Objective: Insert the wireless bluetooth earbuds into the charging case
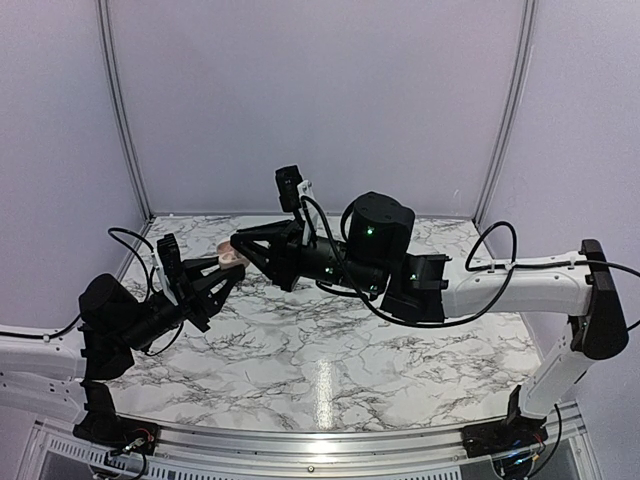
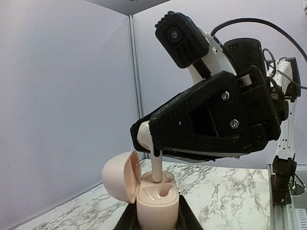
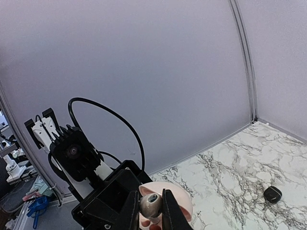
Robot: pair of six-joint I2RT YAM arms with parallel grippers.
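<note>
The charging case (image 2: 157, 207) is cream-pink and stands upright, lid (image 2: 120, 176) swung open to the left. My left gripper (image 2: 157, 219) is shut on its lower body, black fingers (image 2: 188, 218) on either side. From above, my right gripper (image 2: 144, 137) is shut on the rounded head of a pale earbud (image 2: 157, 167). The earbud's white stem points down into the case's far hollow; the near hollow is empty. In the right wrist view the earbud (image 3: 152, 205) sits pinched in the right gripper (image 3: 152, 208), above the case (image 3: 178, 197). In the top view both grippers meet at the case (image 1: 233, 258), held above the table at mid-left.
A small dark rounded object (image 3: 272, 194) lies on the marble tabletop (image 1: 330, 350) near the back wall. Pale walls enclose the table on three sides. The right arm (image 1: 500, 285) stretches across the middle of the table toward the left arm (image 1: 120, 320).
</note>
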